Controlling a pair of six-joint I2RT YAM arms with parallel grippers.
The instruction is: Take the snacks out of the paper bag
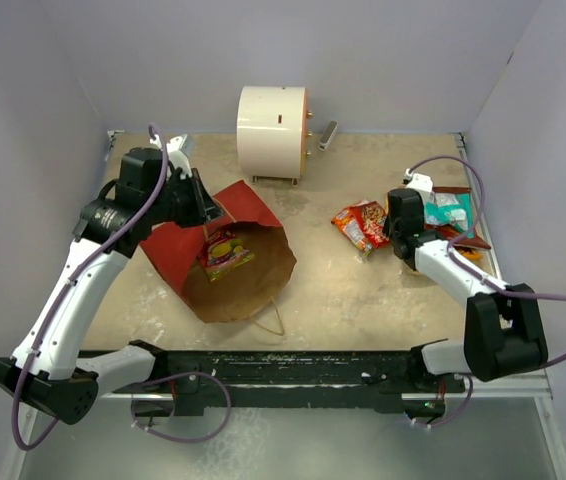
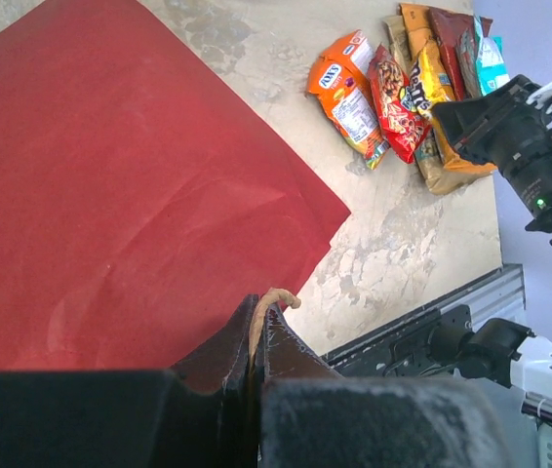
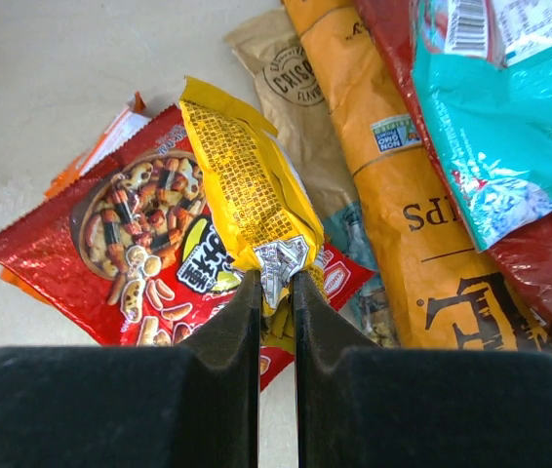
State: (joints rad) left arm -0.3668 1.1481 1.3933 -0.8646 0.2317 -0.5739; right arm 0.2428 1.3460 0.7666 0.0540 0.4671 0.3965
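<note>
one packet left in the bag, another pinched over the pile

we see the paper bag [image 1: 258, 272] lying on its side on the table [image 1: 363, 295], left of centre, its brown mouth open toward the near edge. one colourful packet [image 1: 225, 252] sits just inside that mouth. the left gripper [image 2: 259, 327] has its jaws pressed together on a twine handle [image 2: 270, 300] at the bag's upper rim. at the right side, the right gripper [image 3: 276, 292] pinches the crimped end of a yellow packet [image 3: 247, 175], which rests on a red snack packet [image 3: 130, 244]. beside these lie an orange chip bag [image 3: 393, 195] and a teal packet [image 3: 495, 127], overlapping. a white cylinder [image 1: 271, 132] stands at the far edge, apart from everything.
</note>
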